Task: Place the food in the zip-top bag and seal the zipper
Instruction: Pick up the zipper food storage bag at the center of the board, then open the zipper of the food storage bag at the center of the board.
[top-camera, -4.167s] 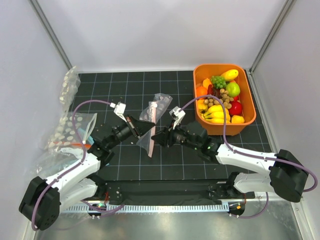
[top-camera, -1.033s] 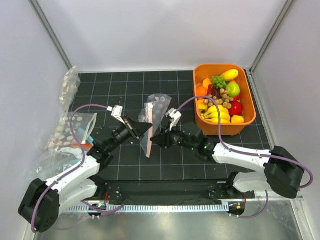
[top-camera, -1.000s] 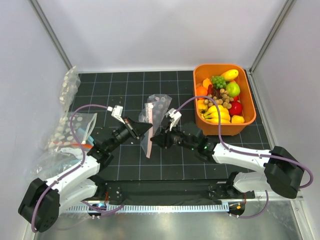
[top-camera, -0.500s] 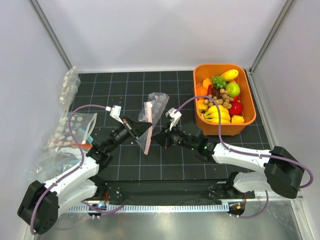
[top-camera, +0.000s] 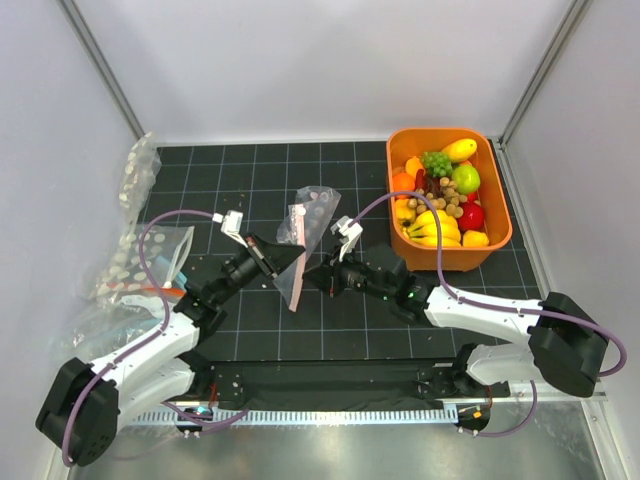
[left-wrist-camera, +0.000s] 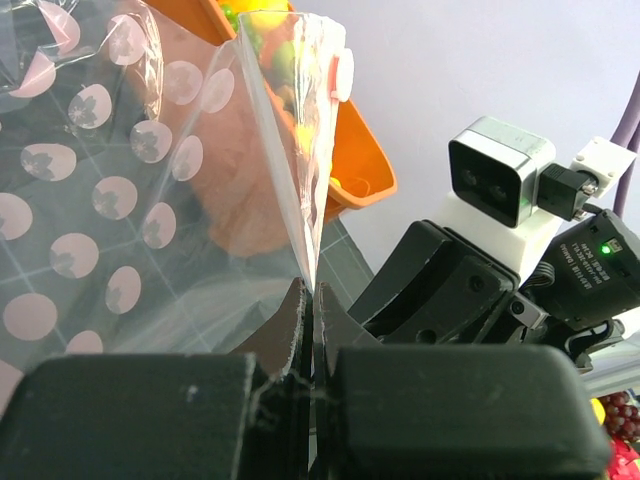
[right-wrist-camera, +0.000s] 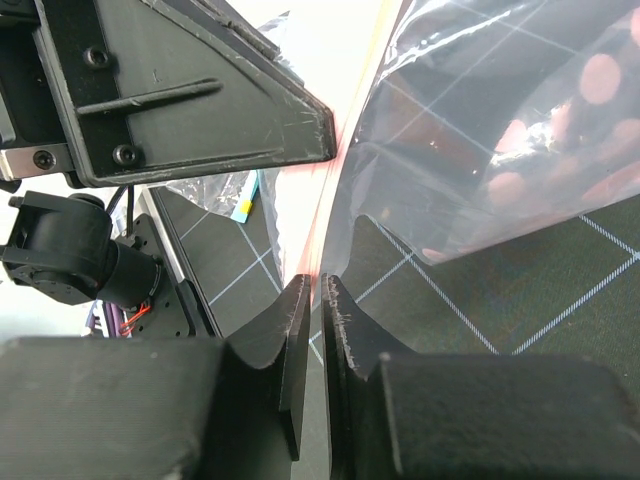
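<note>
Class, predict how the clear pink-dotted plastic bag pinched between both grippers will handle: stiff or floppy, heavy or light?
Probably floppy: the clear pink-dotted plastic bag crinkles and folds at the left gripper. Likely light: it looks empty, held by thin edges alone. Possibly slippery: its film looks glossy in the right gripper.

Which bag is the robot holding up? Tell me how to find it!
Look at the black mat, left of the orange tub of toy fruit. In the middle, the left gripper and right gripper pinch one clear bag between them. It has pale pink dots and a pink strip, and stands up off the mat, unlike the white-dotted bags lying far left.
</note>
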